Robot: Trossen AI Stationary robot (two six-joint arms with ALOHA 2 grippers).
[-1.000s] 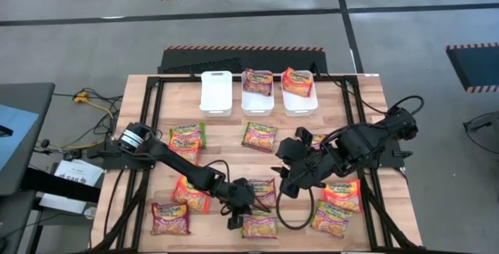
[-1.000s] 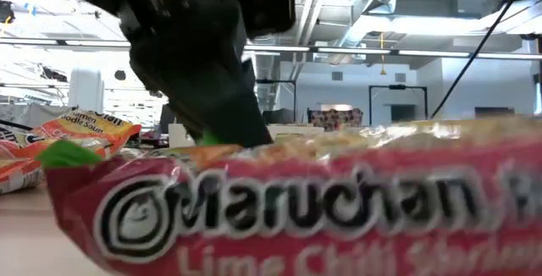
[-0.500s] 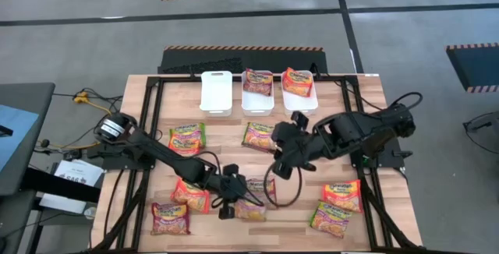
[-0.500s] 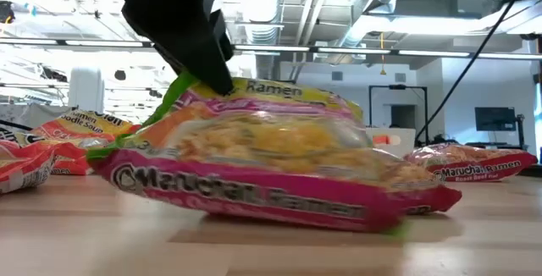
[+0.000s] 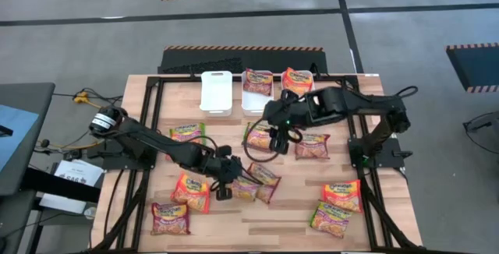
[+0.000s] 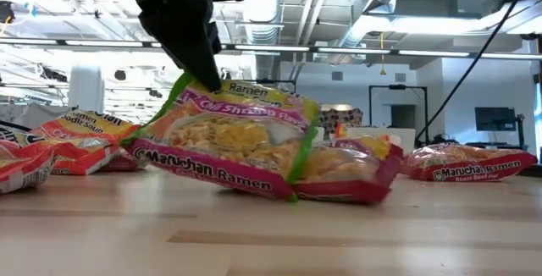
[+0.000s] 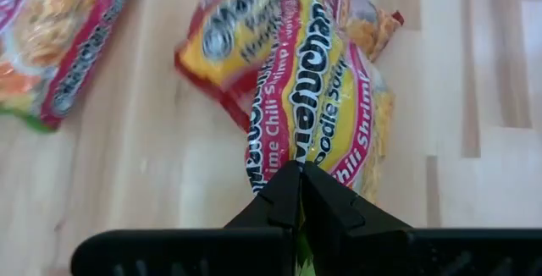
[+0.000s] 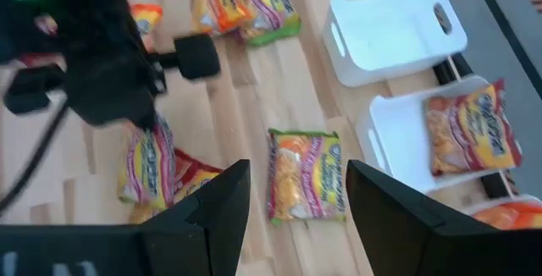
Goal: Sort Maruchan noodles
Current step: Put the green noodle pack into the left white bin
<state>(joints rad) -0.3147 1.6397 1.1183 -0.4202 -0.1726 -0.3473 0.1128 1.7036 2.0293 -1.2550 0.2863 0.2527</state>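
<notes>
Several Maruchan noodle packets lie on the wooden table (image 5: 234, 238). My left gripper (image 5: 222, 185) (image 7: 296, 187) is shut on a green-trimmed Lime Chili Shrimp packet (image 6: 229, 140) (image 5: 244, 186), which leans onto a pink-trimmed packet (image 6: 356, 170) (image 5: 267, 181). My right gripper (image 5: 277, 139) (image 8: 292, 212) hangs open above a green-trimmed packet (image 8: 305, 174) (image 5: 256, 135) near the table's middle, touching nothing. At the far edge stand three white bins: one empty (image 5: 216, 92), one with a maroon packet (image 5: 257, 82), one with an orange packet (image 5: 298, 81). My left gripper pinches the Lime Chili Shrimp packet's crimped end (image 7: 279, 153) (image 6: 193, 90) between its two shut fingers. The fingers slant down from above, along the packet's length. The packet is tilted, its held end raised, its lower edge (image 6: 212, 174) on the table and its far end on the pink-trimmed packet.
Loose packets lie at the left (image 5: 187, 135), near left (image 5: 191, 192) (image 5: 170, 217), right of centre (image 5: 312, 145) and near right (image 5: 341, 194) (image 5: 330, 219). Black frame rails run along the table's left and right sides.
My left gripper has risen and gone toward the far edge, dragging the Lime Chili Shrimp packet by one end from the near edge; the packet now stands tilted against the pink-trimmed packet. My right gripper, still open, has swung toward the far left, over the centre packet.
</notes>
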